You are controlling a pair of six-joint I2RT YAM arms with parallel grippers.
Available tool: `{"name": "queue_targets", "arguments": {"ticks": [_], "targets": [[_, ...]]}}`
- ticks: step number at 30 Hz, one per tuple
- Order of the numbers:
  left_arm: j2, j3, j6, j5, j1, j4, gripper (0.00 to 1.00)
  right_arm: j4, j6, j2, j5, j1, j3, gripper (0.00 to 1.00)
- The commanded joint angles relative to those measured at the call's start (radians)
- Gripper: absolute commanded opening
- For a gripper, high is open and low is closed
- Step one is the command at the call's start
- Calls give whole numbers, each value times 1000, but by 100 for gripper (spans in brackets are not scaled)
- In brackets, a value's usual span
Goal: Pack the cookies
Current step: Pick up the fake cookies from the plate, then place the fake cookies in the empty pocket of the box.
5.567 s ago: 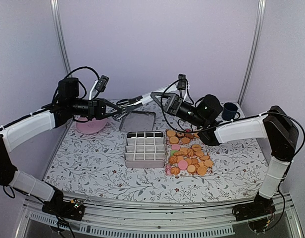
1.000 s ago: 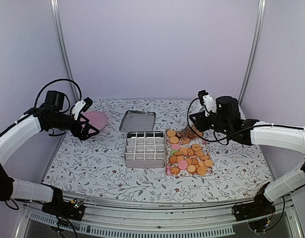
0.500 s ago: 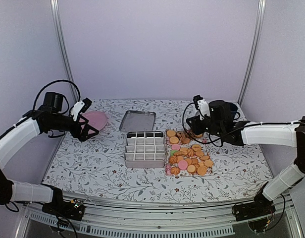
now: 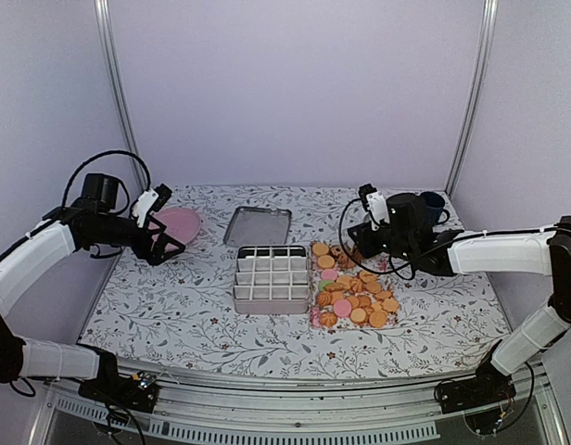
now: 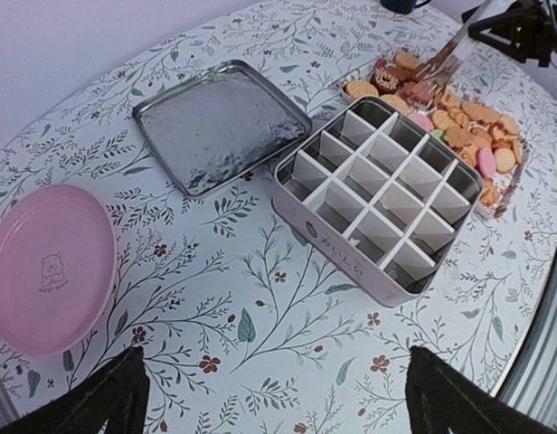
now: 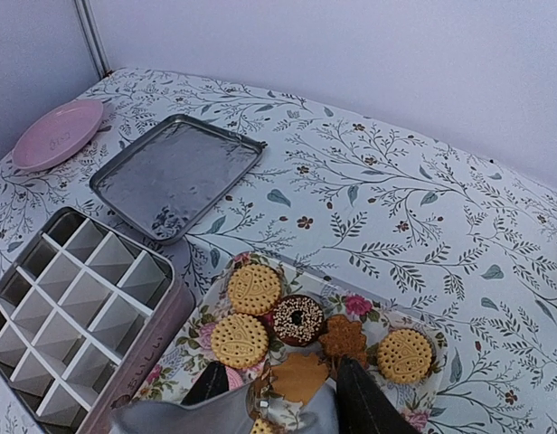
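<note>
The cookies [image 4: 353, 295] lie heaped on a floral tray [image 4: 315, 323] right of the divided tin [image 4: 272, 278]; most are golden, a few pink or dark. My right gripper [image 4: 352, 248] hangs low over the tray's far end. In the right wrist view its jaws [image 6: 278, 378] are closing on the tongs they hold, whose tips are at a golden leaf-shaped cookie [image 6: 297, 375], with a chocolate ring cookie [image 6: 299, 318] and round cookies [image 6: 253, 287] just beyond. My left gripper [image 4: 168, 245] is wide open above bare tablecloth at the left, its fingertips [image 5: 111, 398] at the frame's lower corners. The cookies [image 5: 459, 136] also show in that view.
The tin's compartments [image 5: 378, 194] hold nothing. Its flat metal lid [image 4: 258, 225] lies behind it. A pink plate [image 4: 181, 222] sits at the far left beside my left gripper. A dark blue cup [image 4: 432, 204] stands at the back right.
My right gripper has moved right and down over the far end of the cookie tray, its jaws narrowing slightly. The left arm has shifted left and down.
</note>
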Motion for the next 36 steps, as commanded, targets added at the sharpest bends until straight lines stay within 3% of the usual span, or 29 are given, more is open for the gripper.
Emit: {"name": "queue_targets", "arguments": {"ticks": [1,12,24,36], "targets": [[-22,-13,2,4,12,14,99,39,-3,10,23,10,-10,35],[-22,-2,-1,5,15,14,99,3,-23,-63,39,35,30,15],[-19,3,-3,9,33,10,99,-46,-52,-124,69,136,135,6],[-23,-17,-11,39,81,-3,99,-27,-70,220,-30,324,532,6]]}}
